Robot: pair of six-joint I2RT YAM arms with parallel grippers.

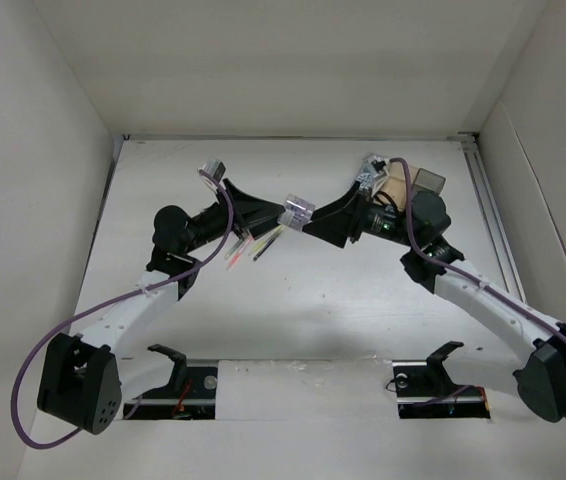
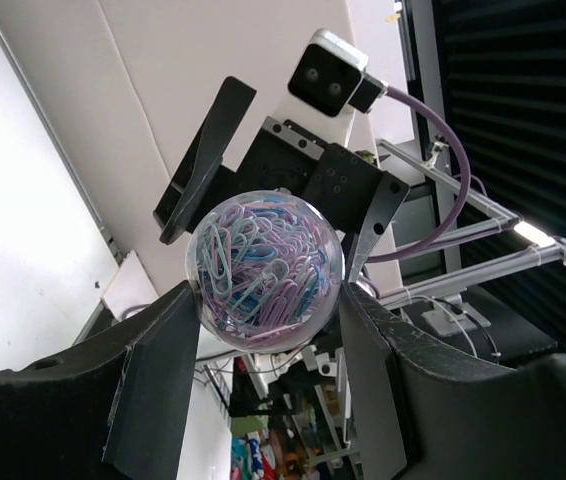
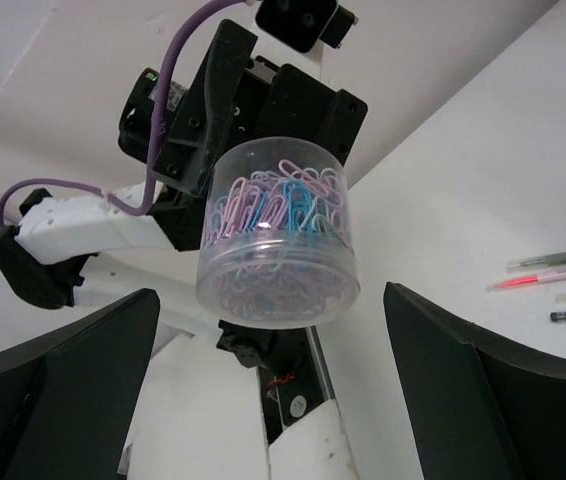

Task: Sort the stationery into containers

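the step in hand looks like a mid-air handover. the left pincer (image 2: 268, 300) grips a clear tub of paper clips (image 2: 263, 265) by its round wall, one finger on each side, and holds it up off the desk (image 1: 313, 310) near the middle of the workspace. the right pincer (image 3: 271, 292) faces it with its fingers spread wide and nothing in them. the tub sits on its centre line, though i cannot tell whether the fingertips already flank it. the containers (image 1: 410, 183) stand at the far right, behind the right arm, so passing the tub across makes sense. the pens (image 3: 553, 275) lie loose on the desk, unsorted.

next, the right pincer likely needs to ease forward, close on the free end of the tub, and take a firm hold before the left one lets go.
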